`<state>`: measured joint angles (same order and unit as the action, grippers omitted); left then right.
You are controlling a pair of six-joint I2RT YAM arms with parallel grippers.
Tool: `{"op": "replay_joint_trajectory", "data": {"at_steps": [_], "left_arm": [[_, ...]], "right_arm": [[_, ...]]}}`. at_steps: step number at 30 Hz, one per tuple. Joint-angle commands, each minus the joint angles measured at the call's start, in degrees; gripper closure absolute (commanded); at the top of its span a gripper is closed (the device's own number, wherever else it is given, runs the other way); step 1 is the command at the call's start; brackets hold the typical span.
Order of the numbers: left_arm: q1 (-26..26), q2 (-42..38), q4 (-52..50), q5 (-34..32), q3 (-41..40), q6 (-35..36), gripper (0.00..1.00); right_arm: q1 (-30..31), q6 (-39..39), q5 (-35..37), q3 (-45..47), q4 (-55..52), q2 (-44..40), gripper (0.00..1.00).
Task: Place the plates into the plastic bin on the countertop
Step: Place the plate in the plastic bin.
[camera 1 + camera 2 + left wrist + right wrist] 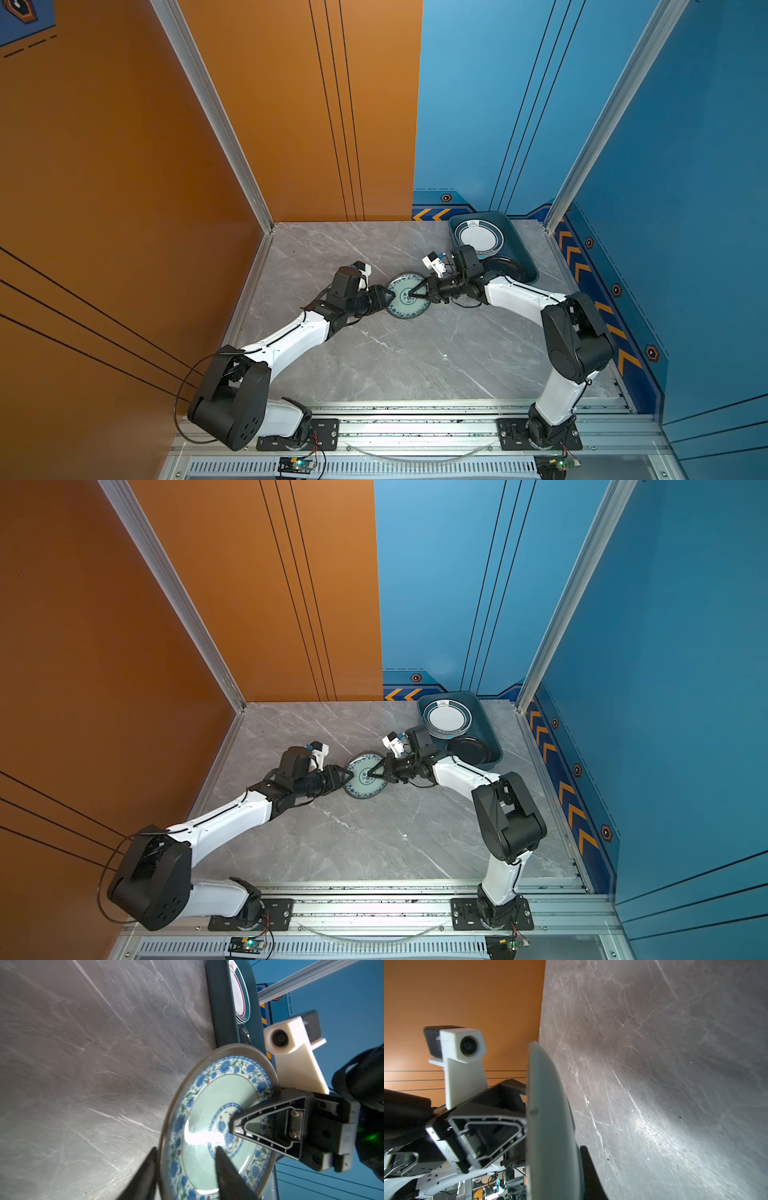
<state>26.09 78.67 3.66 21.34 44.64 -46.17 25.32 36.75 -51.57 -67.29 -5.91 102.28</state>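
in both top views the floral plate [405, 308] [362, 789] sits tilted over the middle of the counter [395, 361], between the two tools and apart from the bin [518, 243]. i cannot tell whether its low edge touches the counter. the right tool [412, 293] reaches in from the bin side, with its upper finger lying across the plate's face to the centre. the left tool [390, 296] is at the opposite rim. the bin stands in the far right corner of the counter. a white plate [478, 237] with a dark-green rim tops a stack at the bin's far end, and a black plate [469, 749] lies at its near end.

in the left wrist view the left tool [186, 1148] is wide. one finger is outside the plate's underside and the other is over its pale green face [197, 1169], so the rim sits loose between them. the right tool [236, 1126] presses a finger onto the blue centre ring. the bin [220, 1001] and the white plate [239, 991] show beyond.

in the right wrist view the plate [550, 1126] is seen edge-on. a dark finger [588, 1169] of the right tool lies against its underside, so the right tool is narrow and holding the plate. the left tool [523, 1105] stands parted at the far rim.
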Motion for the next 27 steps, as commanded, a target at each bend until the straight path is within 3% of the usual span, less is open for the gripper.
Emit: {"op": "replay_joint_trajectory", "data": {"at_steps": [1,3,7,8,13,27], "left_arm": [[0.3,-0.64,-0.84,1.19,1.83,2.01,0.2],[0.2,-1.04,-2.09,0.75,1.79,2.97,0.15],[-0.11,-1.96,-3.66,-0.03,1.24,4.31,0.15],[-0.29,-2.1,-3.66,0.0,1.06,4.34,0.1],[-1.03,-2.56,-2.98,0.89,-0.15,4.38,0.1],[-4.36,-3.96,-3.91,4.1,-1.02,5.92,0.12]], "right_arm": [[-4.26,-7.22,4.59,-4.91,-11.31,-2.46,1.0],[-7.87,-8.63,6.73,-6.37,-14.83,-3.58,1.0],[-16.41,-11.61,14.01,-10.14,-22.57,-4.71,1.0],[-18.2,-12.23,15.42,-11.03,-23.86,-4.63,1.0],[-26.46,-11.81,17.92,-13.47,-24.49,-2.2,1.0],[-35.78,-15.12,25.06,-14.55,-28.01,3.89,1.0]]}}
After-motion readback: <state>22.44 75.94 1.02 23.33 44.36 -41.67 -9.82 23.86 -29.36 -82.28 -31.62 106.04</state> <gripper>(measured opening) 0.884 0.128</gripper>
